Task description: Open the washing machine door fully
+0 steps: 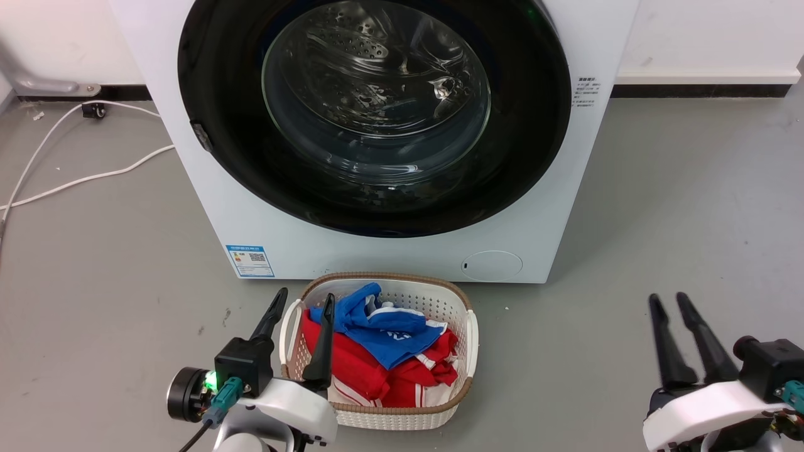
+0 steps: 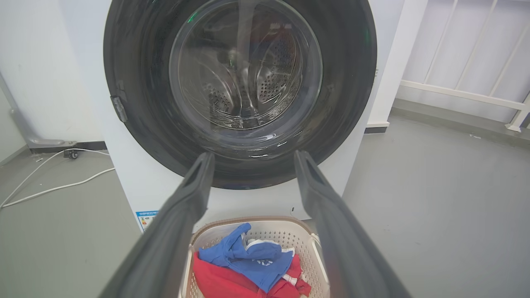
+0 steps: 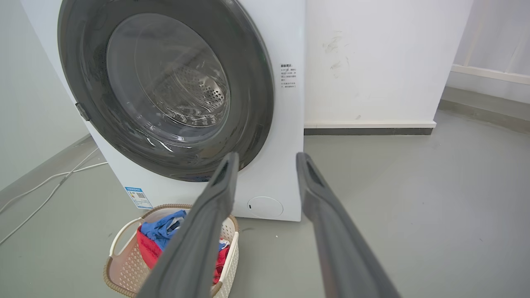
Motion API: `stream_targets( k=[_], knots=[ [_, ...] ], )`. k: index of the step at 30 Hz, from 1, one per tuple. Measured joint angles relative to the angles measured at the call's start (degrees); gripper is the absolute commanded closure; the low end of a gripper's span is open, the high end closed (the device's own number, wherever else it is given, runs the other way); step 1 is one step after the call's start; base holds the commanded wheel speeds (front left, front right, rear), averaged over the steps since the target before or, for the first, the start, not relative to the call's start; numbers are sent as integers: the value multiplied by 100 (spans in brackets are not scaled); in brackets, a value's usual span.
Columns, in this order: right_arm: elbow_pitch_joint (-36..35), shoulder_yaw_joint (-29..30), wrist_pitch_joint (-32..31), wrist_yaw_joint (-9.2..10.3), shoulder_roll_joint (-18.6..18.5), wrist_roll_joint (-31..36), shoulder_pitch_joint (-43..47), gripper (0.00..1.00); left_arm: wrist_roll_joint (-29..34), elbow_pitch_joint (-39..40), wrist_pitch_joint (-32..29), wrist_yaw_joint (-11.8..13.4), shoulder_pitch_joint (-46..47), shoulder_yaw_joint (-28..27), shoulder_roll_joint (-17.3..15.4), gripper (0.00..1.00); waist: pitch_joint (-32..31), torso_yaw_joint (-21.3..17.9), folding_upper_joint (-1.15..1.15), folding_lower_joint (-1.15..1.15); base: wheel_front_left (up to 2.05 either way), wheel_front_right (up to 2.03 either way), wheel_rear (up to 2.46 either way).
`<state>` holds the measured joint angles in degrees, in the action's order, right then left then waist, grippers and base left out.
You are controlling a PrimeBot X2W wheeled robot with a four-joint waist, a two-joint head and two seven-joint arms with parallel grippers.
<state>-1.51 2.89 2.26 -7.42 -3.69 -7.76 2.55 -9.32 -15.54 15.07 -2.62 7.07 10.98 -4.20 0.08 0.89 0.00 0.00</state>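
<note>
Near field: the left gripper (image 1: pixel 306 295), fingers spread wide and empty, rises at the near-left rim of a white perforated laundry basket (image 1: pixel 402 417) edged in brown weave, which holds crumpled red clothes (image 1: pixel 358 373) and blue clothes (image 1: pixel 383 336). The right gripper (image 1: pixel 667 297), fingers parted more narrowly and empty, stands over the smooth grey floor (image 1: pixel 659 207), well apart. The basket stands just before the washing machine (image 1: pixel 389 251), a white box with a blue label (image 1: pixel 250 260) and a round cap (image 1: pixel 491 265). Above it the washing machine door (image 1: pixel 220 125), a glossy black disc with domed glass, lies shut. A white cable (image 1: pixel 81 179) trails at left. The left wrist view adds a white railing (image 2: pixel 455 93).
</note>
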Motion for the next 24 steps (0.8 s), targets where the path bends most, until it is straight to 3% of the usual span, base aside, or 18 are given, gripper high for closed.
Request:
stream_targets(
  k=[8, 12, 16, 22, 24],
  knots=[
    [-23, 119, 225, 0, 30, -801, -26, 100, -45, -99, 0, -14, 28, -25, 44, 0, -24, 22, 0, 0, 0, 0, 0],
    [56, 339, 189, 0, 57, -2008, -64, 100, -43, -108, 0, -5, 49, -20, 58, 0, -23, 28, 0, 0, 0, 0, 0],
    [227, 430, 60, 1, 67, -3908, -129, 100, -43, -135, 0, 13, 52, -11, 71, 0, -21, 24, 0, 0, 0, 0, 0],
    [543, 570, -254, 1, 74, -7369, -324, 100, -43, -115, 0, 59, 53, -14, 82, 0, -10, 3, 0, 0, 0, 0, 0],
    [690, 684, -376, 1, 78, -8130, -424, 100, -43, -91, 0, 60, 57, -23, 87, 0, 10, -8, 0, 0, 0, 0, 0]
  ],
)
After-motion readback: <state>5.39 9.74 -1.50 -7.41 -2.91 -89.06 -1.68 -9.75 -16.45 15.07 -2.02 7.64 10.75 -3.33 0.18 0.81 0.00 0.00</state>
